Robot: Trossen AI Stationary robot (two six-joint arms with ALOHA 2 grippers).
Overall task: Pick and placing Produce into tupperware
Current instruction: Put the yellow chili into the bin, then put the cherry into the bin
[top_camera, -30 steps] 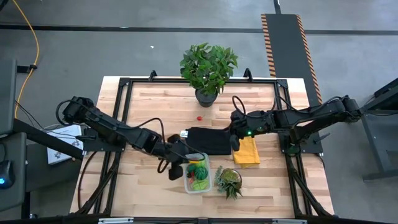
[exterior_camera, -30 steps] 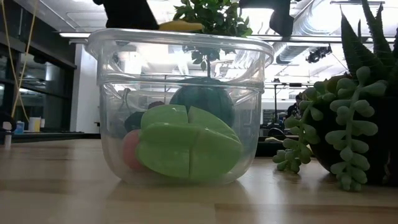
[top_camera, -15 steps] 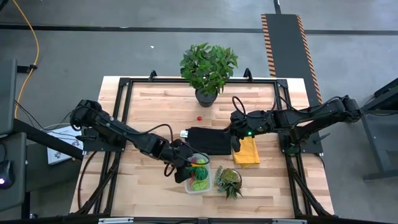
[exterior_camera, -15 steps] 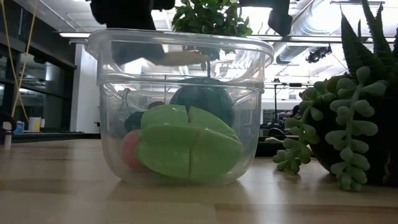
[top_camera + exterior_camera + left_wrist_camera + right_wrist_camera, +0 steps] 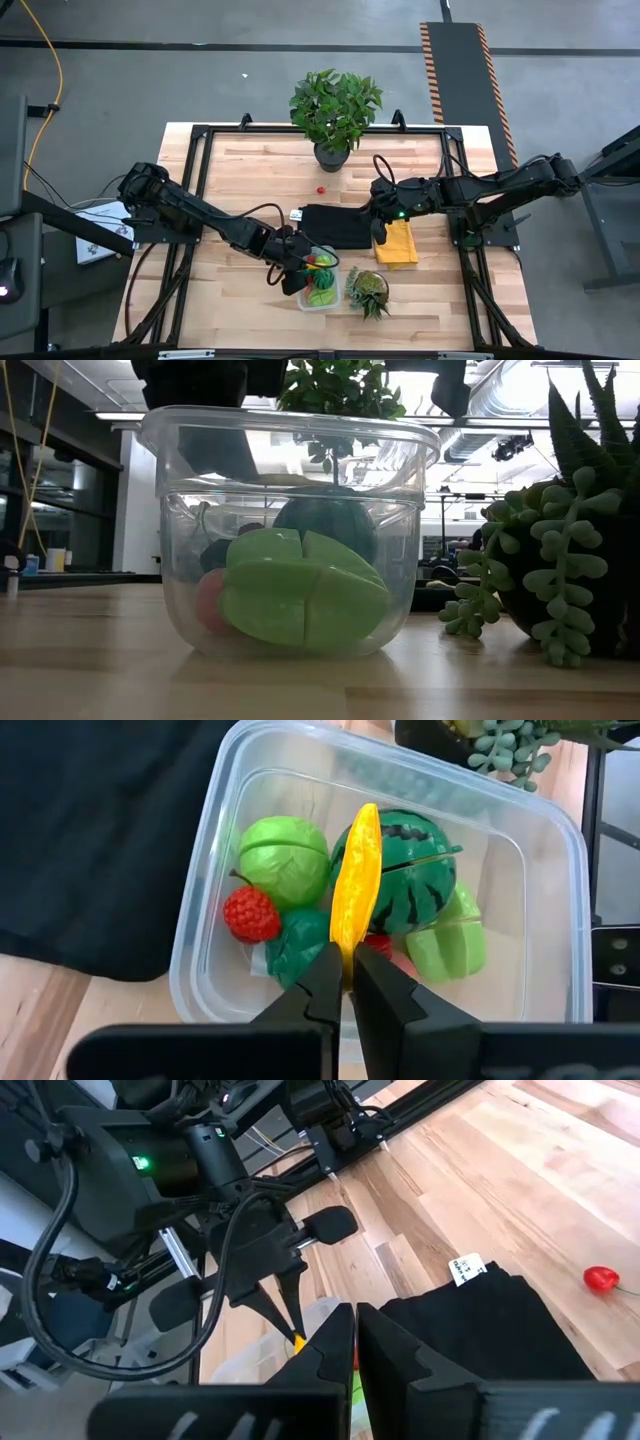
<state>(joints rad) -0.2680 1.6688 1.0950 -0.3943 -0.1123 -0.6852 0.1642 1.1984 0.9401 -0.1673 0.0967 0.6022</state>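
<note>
I have the left gripper [image 5: 347, 982] closed on a thin yellow piece [image 5: 355, 880], and it now hangs right over the tub [image 5: 318, 278], which sits at about 6 o'clock on the table [image 5: 250, 170] just left of the succulent [image 5: 368, 290]. A second ago that gripper was already over the tub's 9 o'clock edge; since then it has come down lower, and the low view now shows its dark bulk dipping behind the tub's top where before it was higher. I judge this the end of the carry: the piece is above the watermelon [image 5: 410, 885], cabbage [image 5: 284, 858] and strawberry [image 5: 250, 913] already inside, so only the release is left. The right gripper [image 5: 352, 1345] has not moved; it waits closed and empty at 3 o'clock over the black cloth [image 5: 335, 225], with one cherry [image 5: 321, 188] lying loose toward 12 o'clock
</note>
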